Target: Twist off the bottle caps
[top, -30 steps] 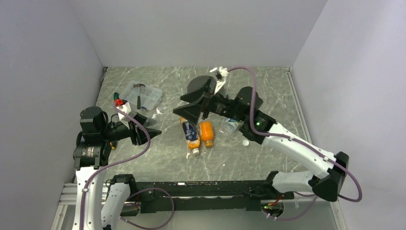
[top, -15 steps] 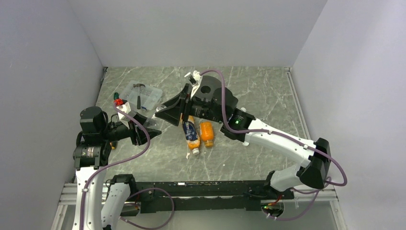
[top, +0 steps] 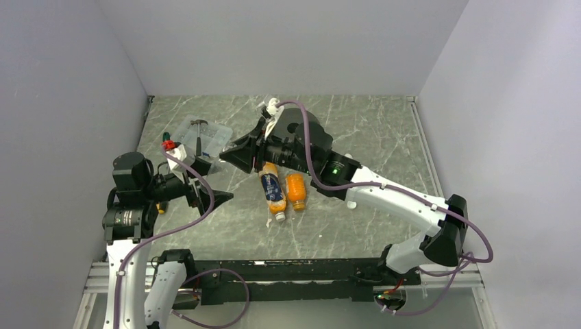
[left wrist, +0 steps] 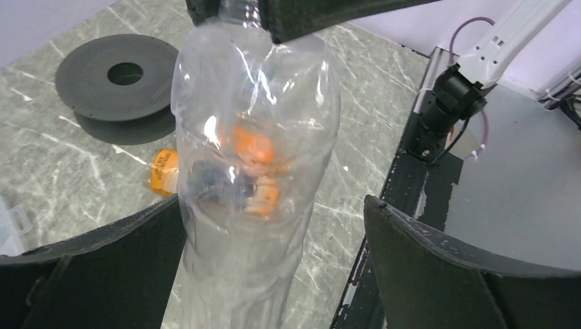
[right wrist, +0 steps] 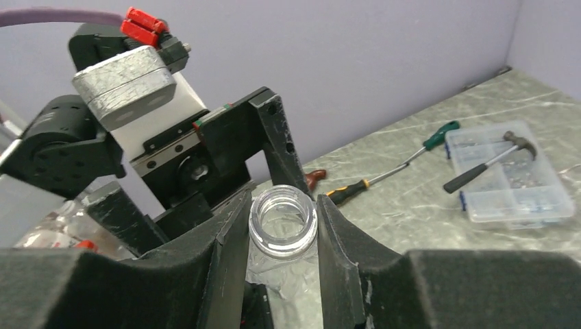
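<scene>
Right wrist view: right hand [right wrist: 282, 236] clamps the capless clear bottle [left wrist: 253, 137] by its neck, left hand [left wrist: 273, 205] wide open around it, so a hard squeeze may crumple it free.

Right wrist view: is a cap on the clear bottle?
No, the clear bottle's mouth is open and bare between the right pincer's fingers.

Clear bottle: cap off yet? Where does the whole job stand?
Done: the clear bottle shows an open, capless neck in the right wrist view. In hand: the right end effector grips that neck, and the left end effector stands open around its body. Left: the tall orange bottle and the short orange bottle lie on the table, apparently still capped.
</scene>
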Controlling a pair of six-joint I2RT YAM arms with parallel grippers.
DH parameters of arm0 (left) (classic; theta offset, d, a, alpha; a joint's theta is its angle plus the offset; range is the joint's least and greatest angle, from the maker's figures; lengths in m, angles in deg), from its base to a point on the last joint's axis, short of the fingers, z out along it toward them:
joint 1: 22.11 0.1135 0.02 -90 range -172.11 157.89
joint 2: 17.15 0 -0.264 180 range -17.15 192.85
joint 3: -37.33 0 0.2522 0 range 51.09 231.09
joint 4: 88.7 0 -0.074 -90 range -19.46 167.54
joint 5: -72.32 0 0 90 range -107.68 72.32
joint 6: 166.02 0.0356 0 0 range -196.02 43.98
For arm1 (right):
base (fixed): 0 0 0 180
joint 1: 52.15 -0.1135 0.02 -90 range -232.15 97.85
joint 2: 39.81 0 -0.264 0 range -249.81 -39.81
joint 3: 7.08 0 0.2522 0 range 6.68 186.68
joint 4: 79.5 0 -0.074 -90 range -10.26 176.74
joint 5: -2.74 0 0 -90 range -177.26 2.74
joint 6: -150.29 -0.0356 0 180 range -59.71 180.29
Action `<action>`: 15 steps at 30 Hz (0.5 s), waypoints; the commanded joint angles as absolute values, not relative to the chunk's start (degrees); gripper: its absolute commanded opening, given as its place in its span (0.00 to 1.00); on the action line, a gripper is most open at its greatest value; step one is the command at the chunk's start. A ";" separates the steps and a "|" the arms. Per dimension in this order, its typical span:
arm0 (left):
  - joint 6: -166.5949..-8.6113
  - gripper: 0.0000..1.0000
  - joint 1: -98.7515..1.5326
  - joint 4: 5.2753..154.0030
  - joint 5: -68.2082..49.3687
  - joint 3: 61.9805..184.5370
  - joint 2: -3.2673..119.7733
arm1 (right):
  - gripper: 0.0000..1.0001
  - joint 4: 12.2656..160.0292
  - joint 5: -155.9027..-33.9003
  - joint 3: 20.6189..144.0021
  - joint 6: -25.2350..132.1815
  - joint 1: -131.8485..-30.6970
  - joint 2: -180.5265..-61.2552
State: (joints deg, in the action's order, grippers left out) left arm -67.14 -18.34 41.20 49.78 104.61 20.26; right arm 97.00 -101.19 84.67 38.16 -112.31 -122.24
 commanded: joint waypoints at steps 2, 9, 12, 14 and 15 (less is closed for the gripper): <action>-64.31 0.99 -18.27 34.52 44.97 109.29 20.56 | 0.00 93.96 -93.76 89.67 50.09 -110.95 -123.80; -65.33 0.99 -18.29 26.28 30.56 115.09 23.11 | 0.00 96.34 -89.11 87.70 58.05 -104.48 -130.93; -65.77 0.99 -18.24 25.24 26.87 116.75 23.81 | 0.00 98.43 -88.84 89.68 58.30 -102.08 -136.54; -65.23 0.99 -18.29 24.63 26.95 117.23 23.69 | 0.00 100.12 -87.64 91.95 59.02 -101.37 -140.00; -64.94 0.99 -18.25 24.35 27.34 117.39 23.48 | 0.00 99.91 -87.41 93.89 59.28 -101.11 -142.78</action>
